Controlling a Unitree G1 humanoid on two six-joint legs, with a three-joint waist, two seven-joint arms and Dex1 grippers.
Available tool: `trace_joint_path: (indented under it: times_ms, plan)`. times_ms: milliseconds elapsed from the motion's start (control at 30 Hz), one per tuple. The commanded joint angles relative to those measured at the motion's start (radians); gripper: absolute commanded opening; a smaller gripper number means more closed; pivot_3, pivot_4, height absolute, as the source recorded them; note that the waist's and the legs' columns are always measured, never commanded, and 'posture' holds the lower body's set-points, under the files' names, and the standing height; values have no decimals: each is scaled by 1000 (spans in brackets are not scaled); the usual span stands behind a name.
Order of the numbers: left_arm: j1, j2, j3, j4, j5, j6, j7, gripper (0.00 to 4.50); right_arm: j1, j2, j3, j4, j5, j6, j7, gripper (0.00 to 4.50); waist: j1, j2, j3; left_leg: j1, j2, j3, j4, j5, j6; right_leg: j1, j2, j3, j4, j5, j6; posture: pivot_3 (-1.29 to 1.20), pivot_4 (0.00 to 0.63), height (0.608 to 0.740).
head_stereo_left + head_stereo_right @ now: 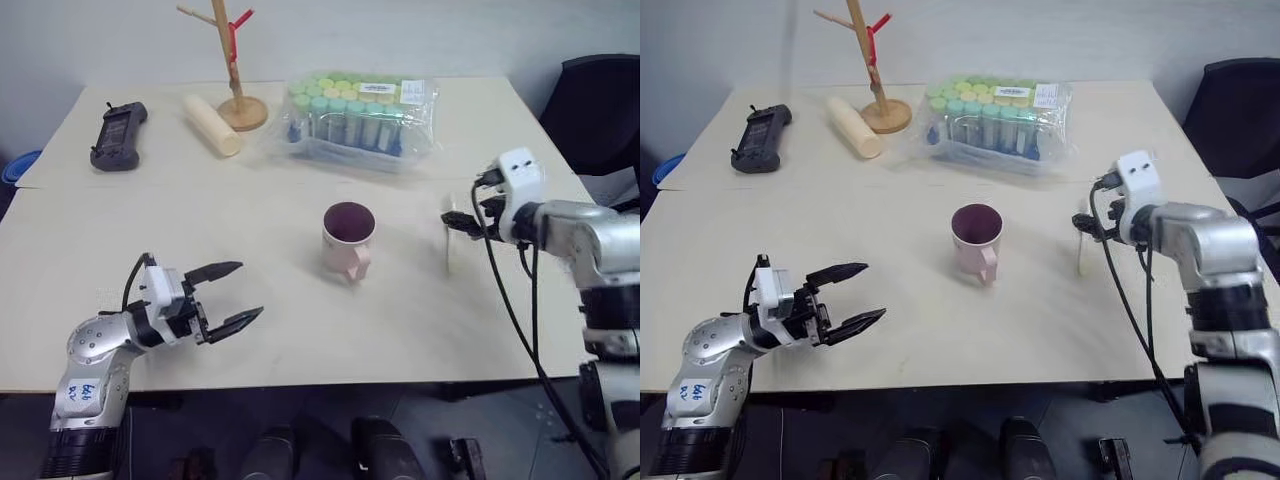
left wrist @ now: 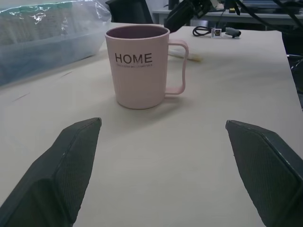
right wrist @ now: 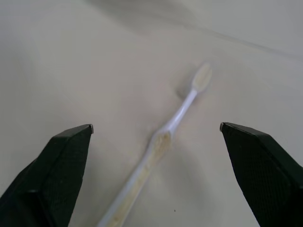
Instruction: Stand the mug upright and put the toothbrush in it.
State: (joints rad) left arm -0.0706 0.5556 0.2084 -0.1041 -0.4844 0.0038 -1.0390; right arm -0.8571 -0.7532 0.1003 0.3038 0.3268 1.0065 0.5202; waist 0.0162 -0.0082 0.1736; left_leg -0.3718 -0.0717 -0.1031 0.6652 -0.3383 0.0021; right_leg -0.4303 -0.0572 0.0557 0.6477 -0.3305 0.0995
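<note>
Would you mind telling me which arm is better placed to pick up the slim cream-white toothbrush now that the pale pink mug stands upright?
The right. The right gripper is open directly above the slim cream-white toothbrush, which lies flat between its fingers. The left gripper, also open, sits to the left of the upright pale pink mug.

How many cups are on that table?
1. The pink mug stands upright near the table's middle, between the two arms. The cream cylinder lying at the back by the wooden stand is no cup.
</note>
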Motion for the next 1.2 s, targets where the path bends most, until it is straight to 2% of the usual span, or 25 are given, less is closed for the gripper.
trace_joint_path:
  times_ms: [33,133,267,567,600,833,900,967,1200]
  plan:
    - [7,-4,-7,-52,-12,1,16,4459,-60,23,89,156,-93,-34,57,4500,-1,0,0,0,0,1,0,0,0,0,-1,0,-1,0,0,0,150,740]
    - [8,-4,-9,-59,-10,-1,26,4459,-115,62,124,265,-131,-37,93,4500,-14,-1,0,0,-1,3,0,0,1,0,-2,-1,0,0,1,0,150,740]
    - [12,-5,-16,-67,-3,-15,30,4500,-132,66,180,303,-184,-65,164,3272,-20,-1,-1,2,-1,2,2,0,1,1,-2,-1,4,1,1,0,150,740]
    - [-8,-25,-50,-83,-48,26,13,4500,-177,83,96,392,-175,-23,190,338,-18,-2,-1,3,-2,2,3,1,1,1,-2,-1,5,1,1,0,150,740]
    - [-9,-26,-52,-90,-55,33,10,4500,-177,84,78,403,-173,-42,183,118,-18,-2,-1,3,-2,2,2,1,1,1,-2,-1,5,1,1,0,150,740]
    - [-38,-38,-38,-159,-132,111,55,4500,-104,121,-106,279,-43,-415,364,131,-24,-1,-1,1,-2,2,3,1,1,0,-2,-1,6,1,1,0,150,740]
    - [-42,-41,-26,-166,-151,132,75,4500,-77,219,-265,191,93,-672,421,131,-39,-1,-1,1,-1,3,1,1,0,-2,-1,0,7,1,1,0,150,740]
    - [-47,-50,-15,-156,-153,136,100,4500,-76,325,-345,107,182,-773,409,131,-53,-1,0,1,-1,3,0,1,0,-3,0,0,7,1,1,0,150,740]
    - [-80,-76,-16,-120,-121,125,155,4500,0,545,-286,-51,207,-928,405,131,-54,-1,0,1,2,3,1,1,-2,-4,0,-5,11,1,1,0,150,740]
